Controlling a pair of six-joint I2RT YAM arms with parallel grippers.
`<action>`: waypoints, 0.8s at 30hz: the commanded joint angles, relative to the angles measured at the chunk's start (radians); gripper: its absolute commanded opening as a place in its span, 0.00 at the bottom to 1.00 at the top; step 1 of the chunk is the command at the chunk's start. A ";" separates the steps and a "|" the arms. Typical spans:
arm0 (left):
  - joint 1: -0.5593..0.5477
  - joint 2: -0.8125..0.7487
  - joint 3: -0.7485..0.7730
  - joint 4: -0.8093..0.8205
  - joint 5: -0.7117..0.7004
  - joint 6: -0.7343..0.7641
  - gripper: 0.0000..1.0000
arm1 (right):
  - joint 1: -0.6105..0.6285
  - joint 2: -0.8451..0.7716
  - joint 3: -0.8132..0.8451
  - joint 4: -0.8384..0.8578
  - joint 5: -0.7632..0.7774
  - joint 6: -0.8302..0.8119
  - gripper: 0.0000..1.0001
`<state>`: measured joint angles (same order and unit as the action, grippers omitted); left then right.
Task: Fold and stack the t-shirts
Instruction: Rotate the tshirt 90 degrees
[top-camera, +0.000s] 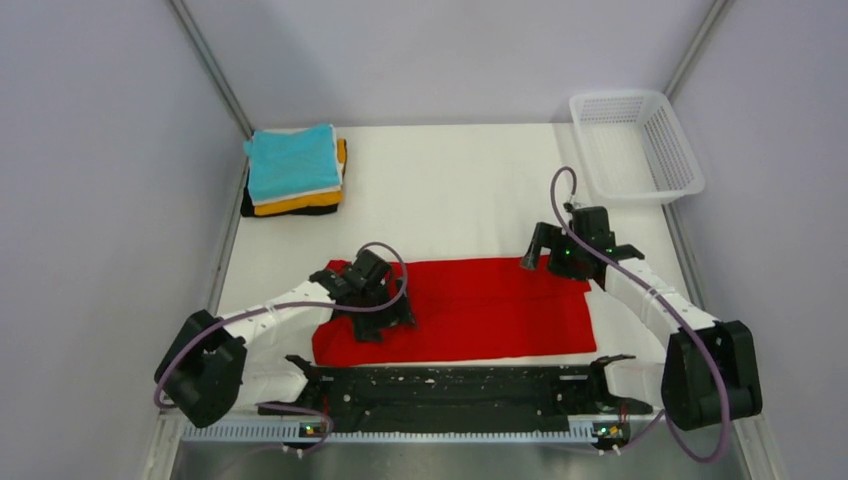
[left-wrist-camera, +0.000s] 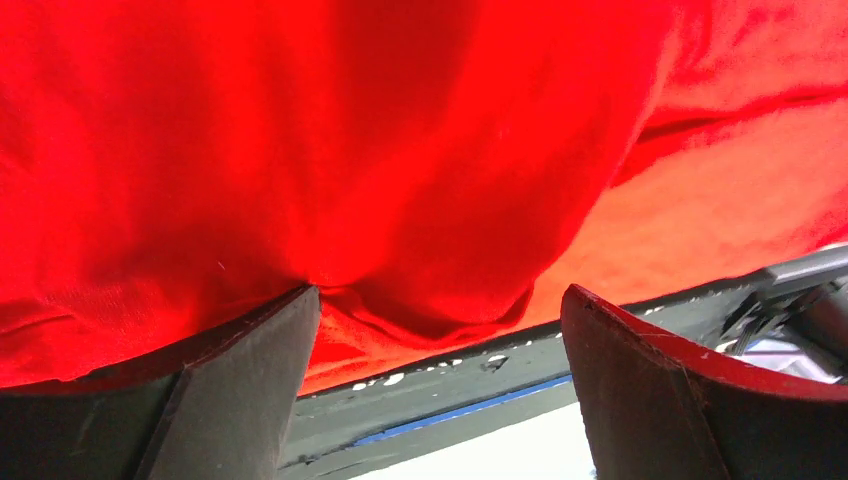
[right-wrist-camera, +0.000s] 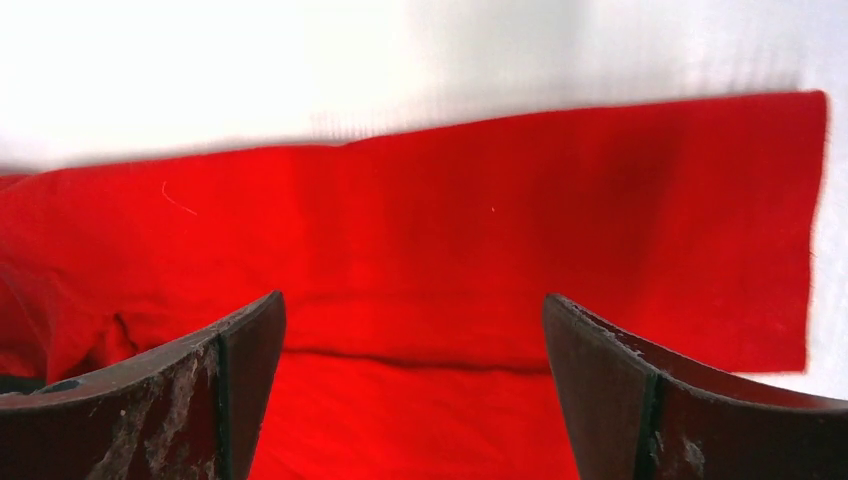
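Taking in the white table (top-camera: 460, 180) first. Seeing the red t-shirt (top-camera: 500, 310) lying flat as a long band across the near half. Spotting the white mesh basket (top-camera: 683, 172) at the far right corner. Catching the stack of folded t-shirts (top-camera: 294, 172) at the far left corner, turquoise on top, white, orange-yellow and black beneath. Finding the left gripper (left-wrist-camera: 440, 295) low over the shirt's left end, jaws apart, cloth bunching between them. Finding the right gripper (right-wrist-camera: 412, 300) hanging over the shirt's far right edge, jaws spread wide, clamping nothing.
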<state>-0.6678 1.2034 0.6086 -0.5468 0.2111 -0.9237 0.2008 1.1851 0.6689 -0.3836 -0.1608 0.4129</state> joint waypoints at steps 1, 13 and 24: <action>0.006 0.080 -0.045 0.040 -0.157 -0.089 0.99 | 0.011 0.067 -0.012 0.122 -0.090 0.013 0.97; 0.226 0.510 0.247 0.203 -0.249 -0.073 0.99 | 0.034 0.138 -0.125 0.116 -0.089 0.030 0.97; 0.290 1.224 1.277 0.050 -0.068 -0.026 0.97 | 0.229 -0.108 -0.234 -0.032 -0.319 0.126 0.99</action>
<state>-0.3866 2.1155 1.5749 -0.6731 0.2790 -1.0359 0.3336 1.1366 0.4774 -0.2741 -0.3008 0.4625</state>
